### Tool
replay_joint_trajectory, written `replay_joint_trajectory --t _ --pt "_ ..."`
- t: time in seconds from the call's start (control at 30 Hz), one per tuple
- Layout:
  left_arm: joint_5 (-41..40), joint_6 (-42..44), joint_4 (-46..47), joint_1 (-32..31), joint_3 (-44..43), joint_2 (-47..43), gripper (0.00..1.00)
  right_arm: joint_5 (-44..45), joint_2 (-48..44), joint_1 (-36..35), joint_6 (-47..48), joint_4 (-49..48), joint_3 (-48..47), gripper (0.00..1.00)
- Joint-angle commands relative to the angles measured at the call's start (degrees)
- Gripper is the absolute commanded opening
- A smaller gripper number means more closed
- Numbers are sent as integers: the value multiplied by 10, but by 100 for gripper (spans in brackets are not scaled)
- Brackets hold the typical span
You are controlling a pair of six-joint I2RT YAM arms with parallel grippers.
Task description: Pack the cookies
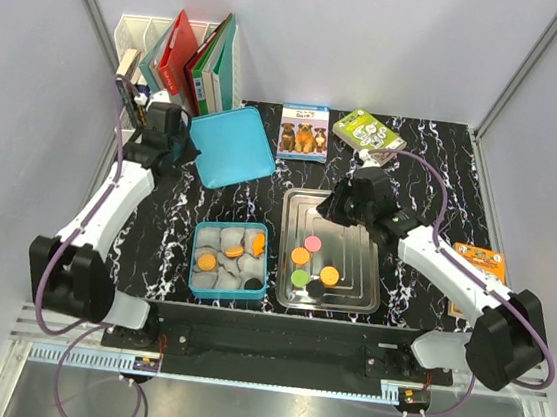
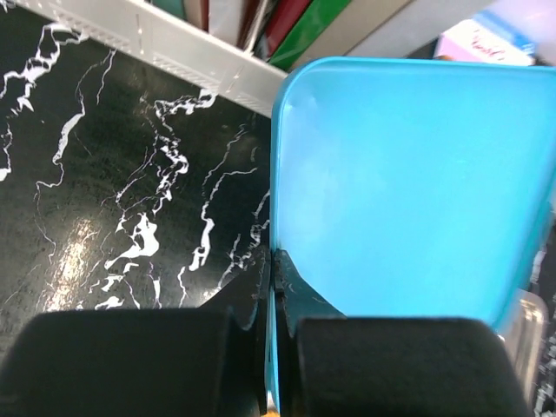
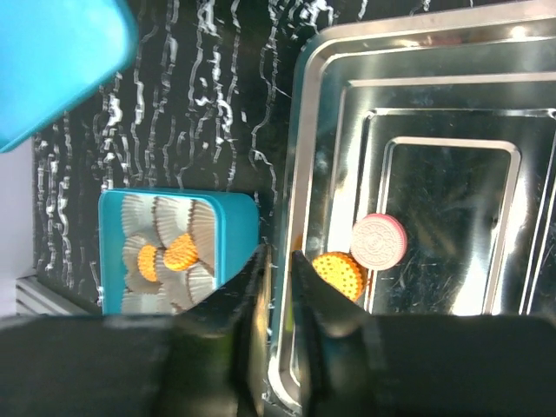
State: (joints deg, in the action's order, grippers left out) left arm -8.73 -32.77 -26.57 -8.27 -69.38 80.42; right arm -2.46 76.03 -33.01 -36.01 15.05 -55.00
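Observation:
My left gripper (image 1: pixel 178 143) (image 2: pixel 276 261) is shut on the edge of the blue lid (image 1: pixel 233 148) (image 2: pixel 408 174), held tilted at the back left. The blue tin (image 1: pixel 202 228) (image 3: pixel 234 217) holds grey paper cups with orange cookies (image 1: pixel 234 252) (image 3: pixel 181 252) and a black one (image 1: pixel 253 284). The metal tray (image 1: pixel 296 206) (image 3: pixel 434 130) holds a pink cookie (image 1: pixel 312 243) (image 3: pixel 379 241), orange cookies (image 1: pixel 329 275) (image 3: pixel 339 274), a green one (image 1: pixel 299 277) and a black one (image 1: pixel 316 287). My right gripper (image 1: pixel 342 204) (image 3: pixel 278 256) hovers over the tray's left rim, jaws almost closed and empty.
A white rack (image 1: pixel 142 37) (image 2: pixel 174 52) with red and green folders stands at the back left. Two books, one with dogs (image 1: pixel 303 131) and one green (image 1: pixel 368 131), lie at the back. An orange packet (image 1: pixel 482 262) lies at the right edge.

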Motion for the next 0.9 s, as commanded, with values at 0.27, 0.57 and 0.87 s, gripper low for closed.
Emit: replay_joint_trajectory --t 0.27,0.57,0.87 --pt "-1 125 190 -78 76 -156 0 -30 -112 14 -63 10 -69 0" --pt "-15 219 465 -97 207 -211 0 -268 -120 87 -180 -84 -45 35" --pt "-17 409 714 -181 329 -231 0 -441 -84 118 -436 -387 59 62"
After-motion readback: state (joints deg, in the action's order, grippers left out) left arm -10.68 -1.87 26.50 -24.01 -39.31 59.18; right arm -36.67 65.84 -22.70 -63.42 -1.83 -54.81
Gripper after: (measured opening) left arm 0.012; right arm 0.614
